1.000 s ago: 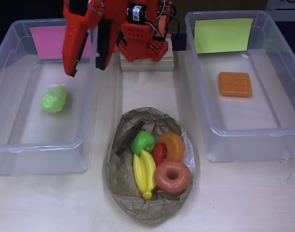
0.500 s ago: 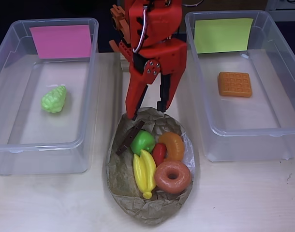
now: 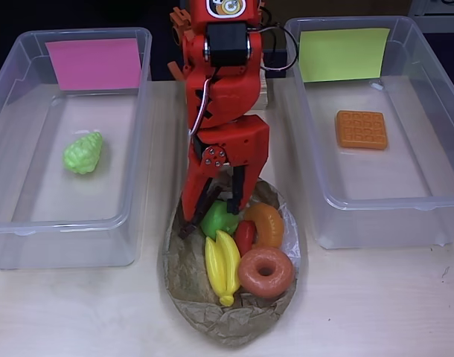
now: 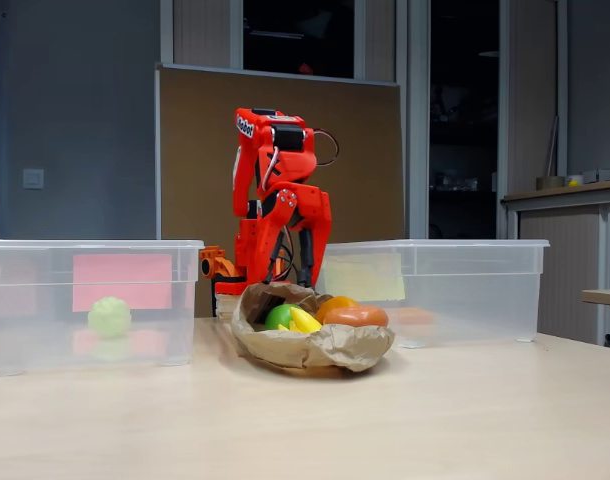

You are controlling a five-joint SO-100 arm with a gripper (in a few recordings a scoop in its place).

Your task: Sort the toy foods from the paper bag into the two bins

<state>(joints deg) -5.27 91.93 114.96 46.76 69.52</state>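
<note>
Well, the pale wooden table (image 4: 405, 420) stands in a dim room, with a brown board (image 4: 365, 160) behind the arm and a counter (image 4: 565, 200) at the right. Toward the front edge the tabletop is bare in the fixed view. At the left, the bin with the pink sheet (image 3: 33, 223) holds the light green grapes (image 3: 83, 152). Between the bins lies the paper bag (image 3: 227, 323), carrying the green apple (image 3: 218, 219), bananas (image 3: 222, 264), red chili (image 3: 245, 236), croissant (image 3: 268, 223) and donut (image 3: 266, 272); a chocolate bar (image 3: 188, 225) peeks out at the bag's left, beside the apple. The red gripper (image 3: 216, 207) reaches down into the bag's back end, its fingers parted on either side of the apple; whether they touch it, I cannot tell. At the right, the bin with the yellow-green sheet (image 3: 361, 234) holds the orange waffle (image 3: 361, 129).
</note>
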